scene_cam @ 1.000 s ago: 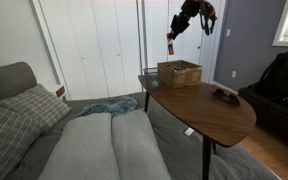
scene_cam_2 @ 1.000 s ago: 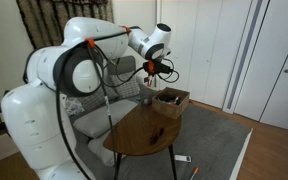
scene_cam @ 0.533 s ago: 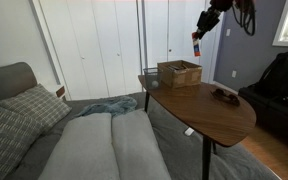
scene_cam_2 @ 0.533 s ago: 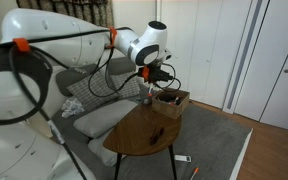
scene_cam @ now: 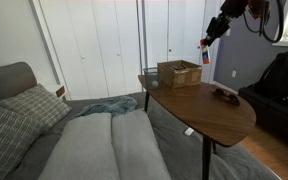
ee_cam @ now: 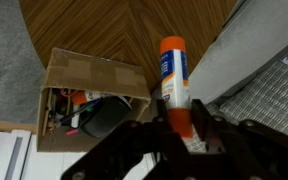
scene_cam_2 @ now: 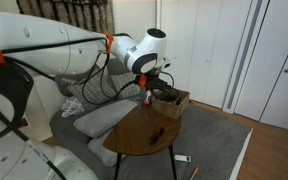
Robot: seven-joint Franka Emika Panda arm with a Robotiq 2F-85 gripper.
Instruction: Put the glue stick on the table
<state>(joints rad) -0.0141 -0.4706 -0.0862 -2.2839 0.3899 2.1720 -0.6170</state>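
Observation:
My gripper (ee_cam: 181, 128) is shut on the glue stick (ee_cam: 174, 75), a whitish cylinder with an orange cap and orange base. In an exterior view the gripper (scene_cam: 208, 44) holds the stick (scene_cam: 205, 56) high in the air, just beside the cardboard box (scene_cam: 179, 73) and above the dark-brown table (scene_cam: 206, 108). In the other exterior view the gripper (scene_cam_2: 150, 92) hangs next to the box (scene_cam_2: 169, 101) over the table (scene_cam_2: 142, 131); the stick is small but visible there. The wrist view shows the open box (ee_cam: 89, 100) with clutter inside and the tabletop (ee_cam: 134, 35) below.
A flat dark lump (scene_cam: 224, 95) lies on the table past the box. A grey couch (scene_cam: 94, 145) with a checked pillow (scene_cam: 29, 105) stands beside the table. White closet doors (scene_cam: 94, 45) are behind. A dark bag (scene_cam: 282, 75) sits by the wall.
My gripper has carried the glue stick sideways from above the box to beyond its edge, over the open tabletop, and slightly lower.

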